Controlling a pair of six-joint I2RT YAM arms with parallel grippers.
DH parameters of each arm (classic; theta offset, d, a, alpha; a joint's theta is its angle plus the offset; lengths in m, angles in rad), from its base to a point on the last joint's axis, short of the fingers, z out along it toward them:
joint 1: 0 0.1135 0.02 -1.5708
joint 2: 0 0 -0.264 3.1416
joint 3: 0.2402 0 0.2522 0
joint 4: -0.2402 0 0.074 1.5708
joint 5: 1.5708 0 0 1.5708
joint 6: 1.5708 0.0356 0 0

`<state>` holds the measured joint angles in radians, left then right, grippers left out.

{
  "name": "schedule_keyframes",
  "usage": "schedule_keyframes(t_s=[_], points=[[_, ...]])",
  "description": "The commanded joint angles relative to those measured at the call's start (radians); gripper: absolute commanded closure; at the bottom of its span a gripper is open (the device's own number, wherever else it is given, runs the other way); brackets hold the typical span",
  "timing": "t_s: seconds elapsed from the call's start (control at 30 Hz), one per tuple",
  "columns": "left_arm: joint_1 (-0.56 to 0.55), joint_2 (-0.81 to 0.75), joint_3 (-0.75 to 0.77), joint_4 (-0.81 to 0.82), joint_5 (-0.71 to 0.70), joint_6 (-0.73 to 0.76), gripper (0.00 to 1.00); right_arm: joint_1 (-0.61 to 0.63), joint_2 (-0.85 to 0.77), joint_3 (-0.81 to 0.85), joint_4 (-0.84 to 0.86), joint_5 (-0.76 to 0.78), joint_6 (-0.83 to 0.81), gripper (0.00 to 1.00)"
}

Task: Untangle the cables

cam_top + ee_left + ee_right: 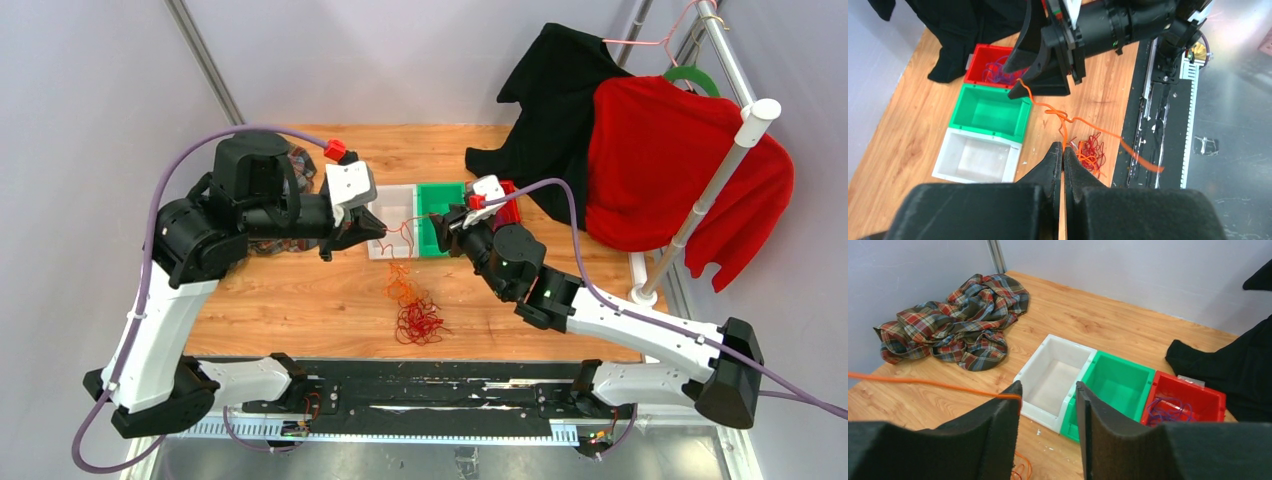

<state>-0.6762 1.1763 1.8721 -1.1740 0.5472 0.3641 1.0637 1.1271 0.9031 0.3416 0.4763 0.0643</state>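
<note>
Pinched shut on an orange cable (pixel 1050 111), the left end effector (pixel 1063 150) held the strand aloft, apparently to draw it from the red-and-orange tangle (pixel 415 315) on the worktop (pixel 300 300). The right end effector (pixel 1048 386) stood half open, gripping nothing, with the same strand just touching it.

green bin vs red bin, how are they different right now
The green bin is empty, while the red bin holds a few purple cables. The green bin sits in the middle of the row, next to the white bin; the red bin is at the end, by the black cloth. Both are open-topped rectangular bins of similar shape, set side by side on the table.
</note>
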Motion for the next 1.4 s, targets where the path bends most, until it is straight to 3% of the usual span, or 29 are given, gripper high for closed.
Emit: schedule_keyframes(t_s=[0.0, 0.03, 0.1, 0.17, 0.2, 0.43, 0.5, 0.53, 0.7, 0.77, 0.93, 1.1, 1.37], points=[[-0.006, 0.006, 0.059, -0.008, 0.035, -0.015, 1.0, -0.011, 0.021, -0.019, 0.022, 0.028, 0.057, 0.54], [-0.006, 0.009, 0.066, -0.012, 0.028, -0.01, 1.0, -0.011, 0.016, -0.038, 0.029, 0.004, 0.07, 0.55], [-0.006, 0.013, 0.075, -0.027, 0.017, 0.009, 1.0, -0.01, 0.003, -0.066, 0.029, 0.002, 0.096, 0.7], [-0.006, 0.013, 0.083, -0.032, 0.005, 0.019, 1.0, -0.019, -0.019, -0.092, -0.001, 0.086, 0.12, 0.93], [-0.006, 0.011, 0.086, -0.032, 0.0, 0.023, 1.0, -0.036, -0.037, -0.103, -0.027, 0.126, 0.152, 0.98], [-0.006, -0.002, 0.084, -0.048, -0.021, 0.054, 1.0, -0.257, -0.207, -0.218, -0.148, 0.076, 0.302, 0.99], [-0.006, -0.003, 0.08, -0.047, -0.029, 0.059, 1.0, -0.29, -0.25, -0.236, -0.136, 0.002, 0.3, 0.99], [-0.006, -0.001, 0.077, -0.047, -0.03, 0.058, 1.0, -0.29, -0.274, -0.248, -0.099, -0.085, 0.28, 0.95], [-0.006, 0.017, 0.059, -0.046, -0.035, 0.049, 1.0, -0.178, -0.312, -0.241, 0.023, -0.254, 0.222, 0.45], [-0.006, 0.033, 0.063, -0.047, -0.057, 0.038, 1.0, -0.08, -0.293, -0.209, 0.053, -0.242, 0.169, 0.37], [-0.007, 0.055, 0.071, -0.045, -0.099, 0.016, 1.0, 0.088, -0.199, -0.123, 0.106, -0.26, 0.071, 0.34], [-0.006, 0.047, 0.063, -0.046, -0.095, 0.015, 1.0, 0.11, -0.114, -0.06, 0.145, -0.292, 0.063, 0.33], [-0.006, 0.029, 0.051, -0.047, -0.071, 0.014, 1.0, 0.113, -0.001, 0.023, 0.186, -0.202, 0.034, 0.35]])
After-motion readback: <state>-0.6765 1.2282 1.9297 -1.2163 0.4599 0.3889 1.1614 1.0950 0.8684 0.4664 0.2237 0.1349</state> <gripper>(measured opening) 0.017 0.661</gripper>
